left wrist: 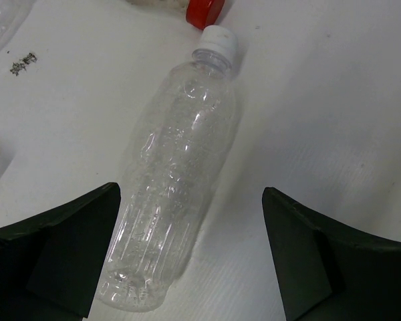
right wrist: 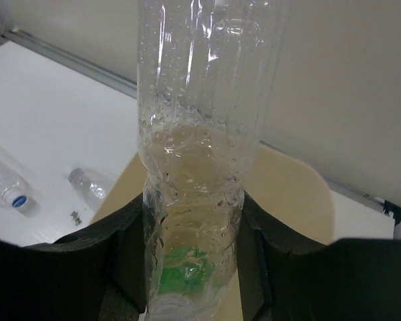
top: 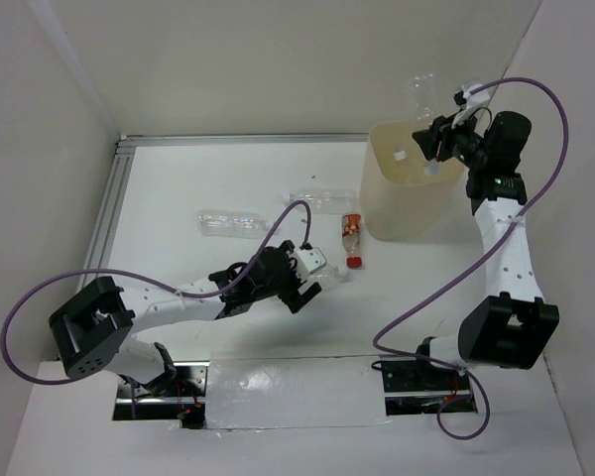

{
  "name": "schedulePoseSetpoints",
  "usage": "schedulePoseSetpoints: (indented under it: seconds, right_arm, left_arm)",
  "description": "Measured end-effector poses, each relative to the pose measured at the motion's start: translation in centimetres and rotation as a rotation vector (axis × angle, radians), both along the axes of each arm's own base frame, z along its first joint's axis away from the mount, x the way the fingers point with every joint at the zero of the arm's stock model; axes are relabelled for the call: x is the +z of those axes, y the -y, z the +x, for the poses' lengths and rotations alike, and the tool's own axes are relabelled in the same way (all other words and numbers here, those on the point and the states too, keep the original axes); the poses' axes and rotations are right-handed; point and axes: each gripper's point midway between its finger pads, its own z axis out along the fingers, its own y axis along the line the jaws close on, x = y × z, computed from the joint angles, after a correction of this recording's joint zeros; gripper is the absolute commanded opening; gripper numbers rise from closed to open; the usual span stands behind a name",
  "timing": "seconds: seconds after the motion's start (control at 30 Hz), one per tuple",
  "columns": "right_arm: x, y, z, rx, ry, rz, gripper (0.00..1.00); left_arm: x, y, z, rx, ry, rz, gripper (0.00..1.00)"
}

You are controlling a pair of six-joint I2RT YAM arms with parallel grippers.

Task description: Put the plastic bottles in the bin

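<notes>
The bin (top: 409, 203) stands mouth up on the table (top: 178, 178), near its far right corner. Right above the mouth the right gripper (top: 438, 139) holds a crinkled bottle (right wrist: 197, 114). Its jaws are clamped on the bottle's pinched waist, with one dark finger (right wrist: 87, 267) on either side. In the right wrist view the bin's cream rim shows behind the bottle. A green patch (right wrist: 184, 267) is seen through the plastic low down, but what it is cannot be told.

Four more bottles lie flat on the table. The red-capped bottle (top: 352, 240) lies just beside the bin's left wall, cap toward the near edge. A long clear bottle (top: 317, 198) lies a little closer to the far edge, also near the bin. A long clear bottle (top: 233, 223) lies farther left, about mid-table.

The white-capped bottle (left wrist: 174, 194) lies just nearer the near edge than the red cap — its white cap almost meets the red one. The left gripper (left wrist: 190, 227) hangs over its base end with the jaws wide apart. One finger (left wrist: 60, 247) is close against the bottle's side, though contact cannot be told, and the other finger is clear of it.
</notes>
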Motion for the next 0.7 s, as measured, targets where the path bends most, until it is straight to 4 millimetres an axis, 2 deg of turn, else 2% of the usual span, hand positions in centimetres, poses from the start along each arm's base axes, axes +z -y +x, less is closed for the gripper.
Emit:
schedulePoseSetpoints:
  seconds: [0.07, 0.13, 0.23, 0.27, 0.3, 0.4, 0.47, 0.53, 0.63, 0.7]
  right_arm:
    - [1.2, 0.3, 0.7, -0.004, 0.032, 0.008, 0.32]
    - [2.0, 0.3, 1.4, -0.002, 0.063, 0.013, 0.37]
    - [1.5, 0.4, 2.8, 0.000, 0.067, 0.017, 0.63]
    - [0.7, 0.4, 3.5, 0.000, 0.052, 0.017, 0.85]
    - [-0.1, 0.4, 4.1, 0.002, 0.031, 0.022, 1.00]
    - [-3.0, 0.8, 5.9, -0.001, -0.037, 0.014, 1.00]
    - [-4.6, 1.1, 6.2, -0.003, -0.085, 0.022, 1.00]
    - [-5.2, 1.3, 5.9, 0.000, -0.114, 0.029, 1.00]
    - [-3.8, 1.7, 4.8, 0.021, -0.101, 0.032, 1.00]
    - [-2.2, 1.5, 3.3, 0.056, -0.073, 0.019, 1.00]
  left_arm:
    - [0.1, 0.0, 0.1, 0.004, 0.005, -0.002, 1.00]
    - [0.1, 0.0, 0.2, 0.006, 0.009, -0.001, 1.00]
    - [0.0, 0.0, 0.3, 0.008, 0.014, 0.001, 1.00]
    - [-0.2, 0.1, 0.5, 0.010, 0.018, 0.005, 1.00]
    - [-0.5, 0.0, 0.6, 0.010, 0.022, 0.017, 1.00]
    - [-2.5, -0.4, 0.9, 0.021, 0.009, 0.074, 0.99]
    - [-3.7, -0.6, 1.0, 0.027, 0.005, 0.109, 0.97]
    - [-4.9, -0.9, 1.1, 0.029, -0.001, 0.144, 0.92]
    - [-5.8, -1.3, 1.2, 0.040, -0.006, 0.173, 0.73]
    - [-5.8, -1.3, 1.3, 0.042, -0.005, 0.177, 0.57]
